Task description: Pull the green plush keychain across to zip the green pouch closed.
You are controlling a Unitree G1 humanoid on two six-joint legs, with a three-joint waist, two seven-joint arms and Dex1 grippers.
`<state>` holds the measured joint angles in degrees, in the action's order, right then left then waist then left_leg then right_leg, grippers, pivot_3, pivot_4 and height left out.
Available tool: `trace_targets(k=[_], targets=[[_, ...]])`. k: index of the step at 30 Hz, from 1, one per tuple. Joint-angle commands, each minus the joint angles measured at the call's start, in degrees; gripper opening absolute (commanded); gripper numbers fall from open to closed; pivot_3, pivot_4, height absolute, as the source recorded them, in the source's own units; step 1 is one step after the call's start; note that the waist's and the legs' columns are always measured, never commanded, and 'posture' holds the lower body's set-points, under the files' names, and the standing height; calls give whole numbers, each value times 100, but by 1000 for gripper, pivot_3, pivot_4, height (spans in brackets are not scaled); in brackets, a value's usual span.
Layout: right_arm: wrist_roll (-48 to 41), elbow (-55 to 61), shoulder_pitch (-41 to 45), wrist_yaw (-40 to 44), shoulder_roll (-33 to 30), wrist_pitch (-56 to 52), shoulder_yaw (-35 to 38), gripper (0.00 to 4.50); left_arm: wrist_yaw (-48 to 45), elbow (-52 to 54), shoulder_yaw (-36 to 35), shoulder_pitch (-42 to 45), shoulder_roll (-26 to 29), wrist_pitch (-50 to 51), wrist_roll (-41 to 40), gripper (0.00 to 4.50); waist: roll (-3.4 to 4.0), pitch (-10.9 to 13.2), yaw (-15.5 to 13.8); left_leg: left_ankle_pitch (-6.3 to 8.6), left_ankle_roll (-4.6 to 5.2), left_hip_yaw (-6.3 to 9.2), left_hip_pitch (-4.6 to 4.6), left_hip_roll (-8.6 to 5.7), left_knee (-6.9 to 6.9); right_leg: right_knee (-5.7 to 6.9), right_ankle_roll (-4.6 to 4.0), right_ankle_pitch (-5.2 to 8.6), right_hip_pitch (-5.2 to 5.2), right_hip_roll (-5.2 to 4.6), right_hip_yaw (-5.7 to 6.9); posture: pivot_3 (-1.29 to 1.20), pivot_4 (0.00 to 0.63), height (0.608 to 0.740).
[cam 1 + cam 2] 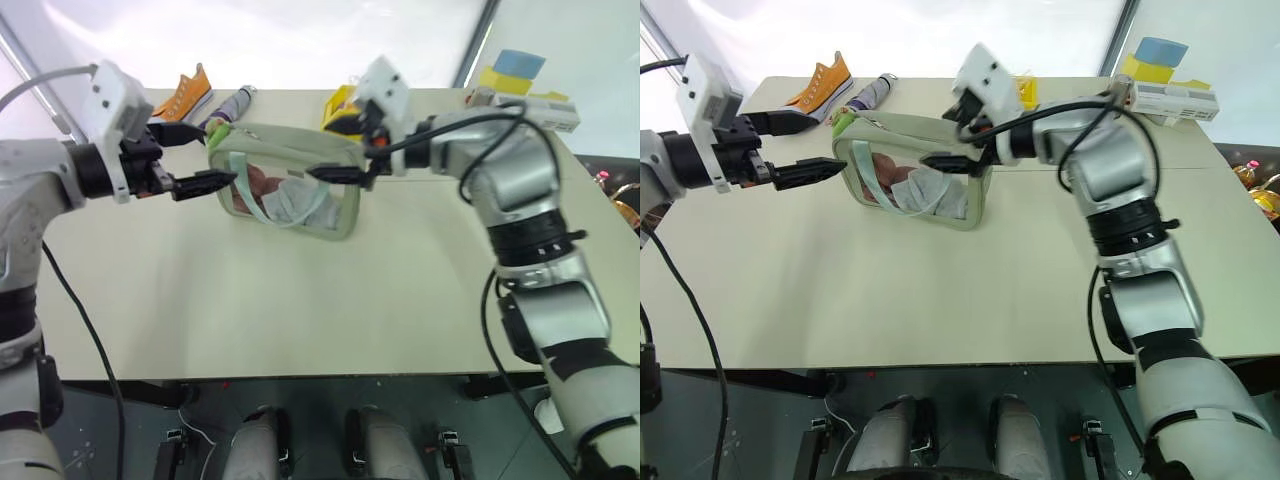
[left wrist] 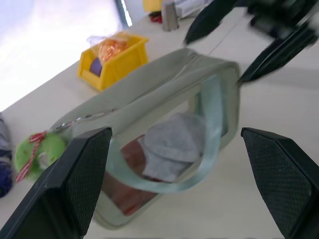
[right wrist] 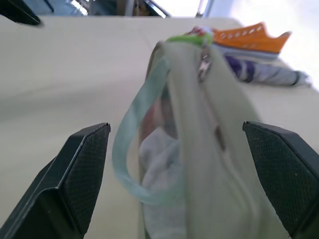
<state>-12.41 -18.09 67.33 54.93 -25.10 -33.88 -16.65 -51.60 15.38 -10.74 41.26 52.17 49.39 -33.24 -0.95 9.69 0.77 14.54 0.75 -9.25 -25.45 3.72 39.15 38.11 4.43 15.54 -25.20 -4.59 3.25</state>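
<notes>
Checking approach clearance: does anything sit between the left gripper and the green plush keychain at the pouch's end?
Nothing visible does. The open left gripper hangs beside the green pouch, and the green plush keychain lies at that near top corner with bare air between. The purple umbrella and orange shoe lie behind, off the line.

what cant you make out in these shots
- How far the zip of the green pouch is closed: blurred in the right wrist view, too small in the eye views.
- The items inside the pouch: hazy behind the clear panel and mint strap.
- The green plush keychain: partly covered by the left gripper finger.
- The yellow bin contents: blurred.
</notes>
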Motion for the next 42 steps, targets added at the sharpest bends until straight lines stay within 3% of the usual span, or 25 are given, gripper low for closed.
trace_targets(k=[1,4,10,14,17,23,32,35,39,42], targets=[[543,-539,159,62,71,686,-264,4429,444,509,-285,-182,-77,196,-142,4435,-1,-1,0,0,0,1,1,-1,1,0,0,0,2,-1,0,0,150,740],[656,-693,156,290,105,949,-304,3538,580,710,-359,-382,-16,216,-187,4500,-1,0,14,0,0,3,0,-1,1,0,0,0,2,0,0,0,150,740],[1287,-1032,248,350,26,2033,-447,495,860,733,-464,-531,-29,227,-200,4500,-1,-1,35,-1,-2,3,7,0,0,0,0,0,5,2,1,0,150,740],[1465,-1196,269,391,-52,2752,-304,495,870,589,-478,-507,85,149,-157,4500,-1,-1,36,-1,-3,1,6,-1,-1,0,0,0,4,2,1,0,150,740],[1183,-956,259,971,-490,2895,11,495,716,332,-628,-547,367,62,-99,4500,0,1,7,-2,-3,2,5,0,-1,0,0,0,4,2,1,0,150,740],[580,277,-294,1845,-937,2231,208,495,689,113,-456,-488,414,-224,-21,4500,-3,1,19,-1,-3,1,4,0,-1,-3,0,0,4,1,2,0,150,740],[687,1227,-1191,1651,-1050,1664,229,495,736,117,-282,-380,246,-222,-50,4500,-2,0,60,-2,-5,-2,13,0,-2,0,0,0,6,7,2,0,150,740],[814,1102,-1178,1523,-1149,1707,318,1771,744,45,-219,-359,181,-274,-25,4500,-2,0,43,-2,-5,-3,12,-1,-2,-1,0,0,5,5,1,0,150,740],[764,1460,-1146,1458,-1451,1456,513,3884,715,-84,-197,-372,154,-373,45,4500,-1,1,15,-2,-5,-3,11,-1,-2,-1,0,0,5,4,1,0,150,740],[624,1935,-1246,1472,-1719,1085,667,3884,697,-138,-225,-388,177,-404,65,4500,-1,1,-9,-2,-4,-2,8,-1,-1,-1,0,0,4,1,2,0,150,740]])
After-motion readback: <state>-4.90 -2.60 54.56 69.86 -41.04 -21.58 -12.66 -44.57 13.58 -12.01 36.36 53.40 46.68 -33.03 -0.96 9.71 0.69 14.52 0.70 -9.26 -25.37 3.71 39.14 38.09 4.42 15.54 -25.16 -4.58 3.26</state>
